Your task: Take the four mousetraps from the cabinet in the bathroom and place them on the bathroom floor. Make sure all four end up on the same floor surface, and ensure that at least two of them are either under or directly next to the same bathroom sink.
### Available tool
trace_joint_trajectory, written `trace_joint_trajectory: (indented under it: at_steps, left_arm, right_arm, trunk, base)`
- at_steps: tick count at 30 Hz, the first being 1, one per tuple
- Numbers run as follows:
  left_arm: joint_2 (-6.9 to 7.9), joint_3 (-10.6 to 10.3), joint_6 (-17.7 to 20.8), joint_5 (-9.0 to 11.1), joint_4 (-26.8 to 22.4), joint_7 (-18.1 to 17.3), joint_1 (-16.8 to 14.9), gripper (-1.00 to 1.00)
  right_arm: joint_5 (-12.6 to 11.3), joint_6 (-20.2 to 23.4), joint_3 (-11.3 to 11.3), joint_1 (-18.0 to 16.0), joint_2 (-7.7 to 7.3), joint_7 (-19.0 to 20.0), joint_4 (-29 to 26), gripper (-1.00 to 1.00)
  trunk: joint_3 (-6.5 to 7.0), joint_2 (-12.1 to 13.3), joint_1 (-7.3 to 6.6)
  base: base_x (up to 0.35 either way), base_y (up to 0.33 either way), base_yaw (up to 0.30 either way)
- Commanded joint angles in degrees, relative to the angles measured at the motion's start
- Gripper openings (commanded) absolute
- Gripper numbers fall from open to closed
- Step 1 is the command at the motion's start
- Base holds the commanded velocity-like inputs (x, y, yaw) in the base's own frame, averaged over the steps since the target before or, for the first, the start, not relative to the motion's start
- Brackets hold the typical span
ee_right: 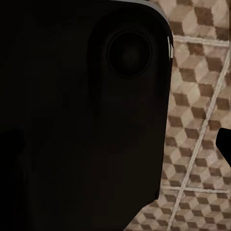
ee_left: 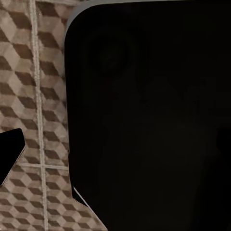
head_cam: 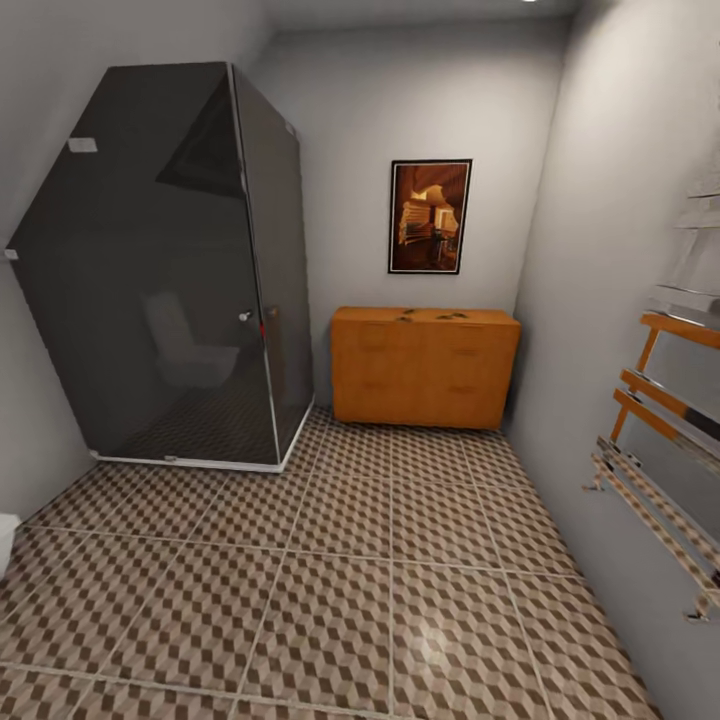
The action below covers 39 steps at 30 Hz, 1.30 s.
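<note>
On top of the cabinet lie small dark specks, too small to identify. A large black body hides most of the bathroom floor in both wrist views.

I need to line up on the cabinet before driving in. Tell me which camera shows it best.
The head view. It shows the whole orange-brown cabinet against the far wall, under a framed picture, with small dark pieces on its flat top. The left and right wrist views give nothing of the cabinet: each looks at a dark robot part over the patterned bathroom floor.
</note>
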Motion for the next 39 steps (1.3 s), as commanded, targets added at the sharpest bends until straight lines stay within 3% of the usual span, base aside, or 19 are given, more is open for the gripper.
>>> trace_joint_trajectory:
  at_steps: [1, 39]
  left_arm:
    - [0.01, 0.04, 0.01, 0.1, -0.01, -0.01, -0.02, 1.0]
    - [-0.1, 0.03, 0.12, 0.28, 0.0, -0.01, -0.02, 1.0]
  right_arm:
    - [0.04, -0.17, 0.01, -0.04, 0.0, -0.01, 0.03, 1.0]
    - [0.09, -0.08, 0.05, -0.04, 0.0, -0.01, 0.03, 1.0]
  trunk:
    - [-0.05, -0.02, 0.03]
    - [-0.05, -0.02, 0.03]
  base:
    - [0.283, 0.0, -0.068]
    - [0.316, 0.0, -0.007]
